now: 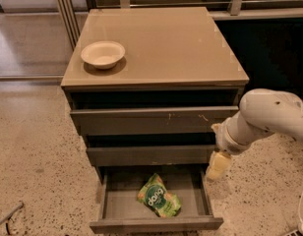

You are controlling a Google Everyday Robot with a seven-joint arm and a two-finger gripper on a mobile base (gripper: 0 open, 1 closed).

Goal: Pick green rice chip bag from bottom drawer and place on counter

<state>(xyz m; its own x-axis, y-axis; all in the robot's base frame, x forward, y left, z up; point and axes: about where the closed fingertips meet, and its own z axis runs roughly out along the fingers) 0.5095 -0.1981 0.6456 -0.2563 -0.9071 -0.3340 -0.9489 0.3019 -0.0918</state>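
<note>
The green rice chip bag (159, 196) lies flat in the open bottom drawer (156, 224), near its middle, with the "dang" circle facing up. The gripper (217, 166) hangs from the white arm at the drawer's right rear corner, pointing down, to the right of and above the bag and apart from it. The counter (166, 43) is the tan top of the cabinet, above the two wider closed drawers.
A white bowl (103, 54) sits on the counter's left front part. The white arm (269, 117) reaches in from the right edge. A speckled floor surrounds the cabinet. A railing and a dark recess stand behind and to the right of it.
</note>
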